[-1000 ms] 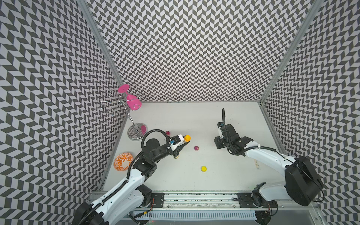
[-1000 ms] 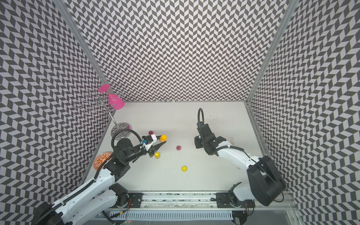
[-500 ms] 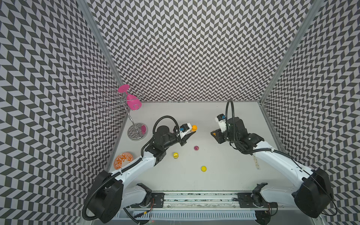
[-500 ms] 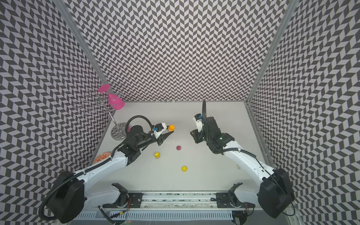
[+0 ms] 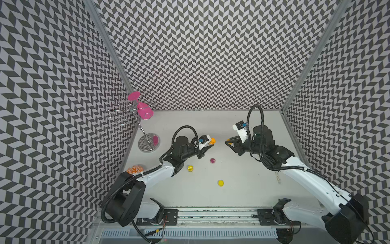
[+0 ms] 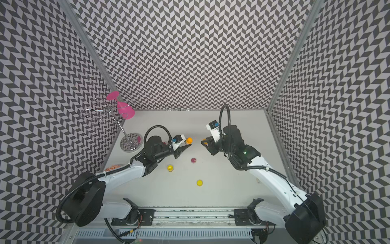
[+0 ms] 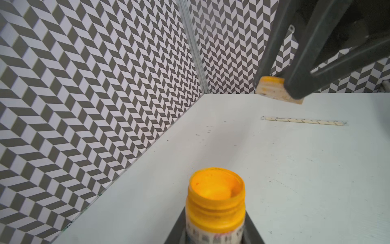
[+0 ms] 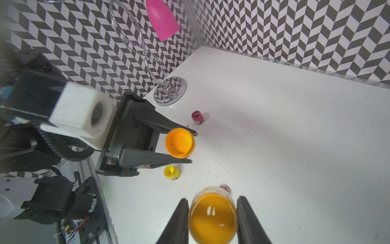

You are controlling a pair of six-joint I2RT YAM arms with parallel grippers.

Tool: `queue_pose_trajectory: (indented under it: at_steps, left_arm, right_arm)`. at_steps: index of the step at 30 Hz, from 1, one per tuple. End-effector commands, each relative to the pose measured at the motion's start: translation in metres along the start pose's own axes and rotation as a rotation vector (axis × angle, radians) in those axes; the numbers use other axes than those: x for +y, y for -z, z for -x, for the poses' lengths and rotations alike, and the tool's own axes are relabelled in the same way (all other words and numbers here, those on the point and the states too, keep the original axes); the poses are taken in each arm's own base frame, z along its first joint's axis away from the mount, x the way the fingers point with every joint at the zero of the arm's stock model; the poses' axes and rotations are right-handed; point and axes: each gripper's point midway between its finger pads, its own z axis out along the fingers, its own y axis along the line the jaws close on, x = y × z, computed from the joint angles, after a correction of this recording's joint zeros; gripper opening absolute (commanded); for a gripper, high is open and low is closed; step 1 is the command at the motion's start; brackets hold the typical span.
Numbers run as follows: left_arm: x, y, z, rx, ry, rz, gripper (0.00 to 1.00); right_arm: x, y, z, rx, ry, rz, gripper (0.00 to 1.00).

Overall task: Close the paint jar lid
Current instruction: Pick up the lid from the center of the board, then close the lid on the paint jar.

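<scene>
The open orange paint jar [image 7: 215, 198] is held off the table in my left gripper [image 7: 215, 230], which is shut on its labelled body. The jar's mouth faces my right gripper. It also shows in both top views as the jar [image 5: 212, 140] [image 6: 189, 140] at the left gripper [image 5: 207, 144]. My right gripper [image 8: 212, 198] is shut on the orange lid [image 8: 212, 217], a short gap to the right of the jar. The lid [image 5: 228, 139] [image 7: 272, 89] is tilted, with its hollow side toward the jar [image 8: 179, 142].
On the table below lie a yellow jar [image 5: 190, 168], a magenta pot [image 5: 213, 160], a yellow lid [image 5: 220, 183] and a dark red jar [image 8: 197, 117]. A chrome glass rack [image 5: 148, 142] with a pink glass stands at the back left. A wrapped straw [image 5: 278, 177] lies at the right.
Both arms have risen and reached toward the table's middle. The left carried the jar up and to the right, the right swung the lid round to face it.
</scene>
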Motion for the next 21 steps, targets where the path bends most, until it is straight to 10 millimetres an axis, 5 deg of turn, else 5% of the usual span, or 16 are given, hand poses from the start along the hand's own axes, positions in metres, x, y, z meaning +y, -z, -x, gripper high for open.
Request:
queue_pose_trajectory:
  at_steps: [1, 21]
  left_arm:
    - [-0.011, -0.004, 0.025, -0.076, -0.031, -0.051, 0.29]
    - [-0.021, -0.005, 0.04, -0.116, -0.024, -0.103, 0.29]
  right_arm:
    - [0.013, -0.001, 0.025, -0.069, 0.056, 0.041, 0.27]
    - [0.036, -0.028, 0.028, -0.061, 0.078, 0.082, 0.28]
